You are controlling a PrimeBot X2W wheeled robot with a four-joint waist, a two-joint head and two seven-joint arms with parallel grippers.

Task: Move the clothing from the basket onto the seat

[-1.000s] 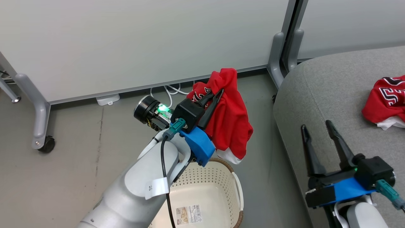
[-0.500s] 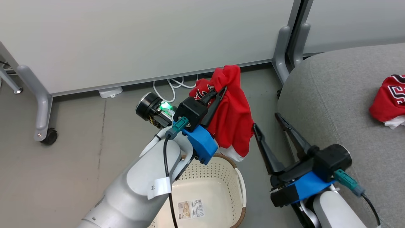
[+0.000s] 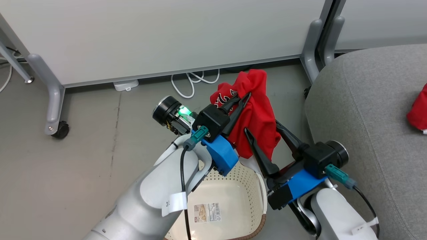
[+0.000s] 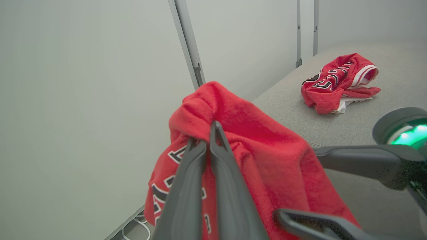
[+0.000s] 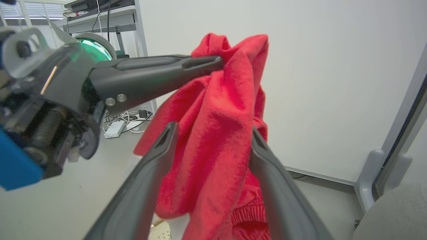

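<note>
A red jersey point(image 3: 255, 113) hangs in the air above the cream basket point(image 3: 248, 181), pinched near its top by my left gripper point(image 3: 245, 97), which is shut on it point(image 4: 208, 128). My right gripper point(image 3: 262, 126) is open, its two fingers standing either side of the hanging cloth point(image 5: 213, 133) below the left gripper's hold. The basket's floor shows bare with a label on it. A second red jersey point(image 4: 337, 83) lies on the grey seat point(image 3: 373, 110), and shows at the right edge of the head view point(image 3: 418, 115).
White partition panels on grey legs point(image 3: 313, 46) with castors point(image 3: 60, 130) stand behind. White cables point(image 3: 193, 81) and a power adapter point(image 3: 126, 85) lie on the grey floor by the panel. The seat's rounded edge is just right of the basket.
My right gripper has swung left from over the seat to the hanging jersey, open around it. The left gripper keeps its hold. The head camera has shifted, sliding the scene rightward.
</note>
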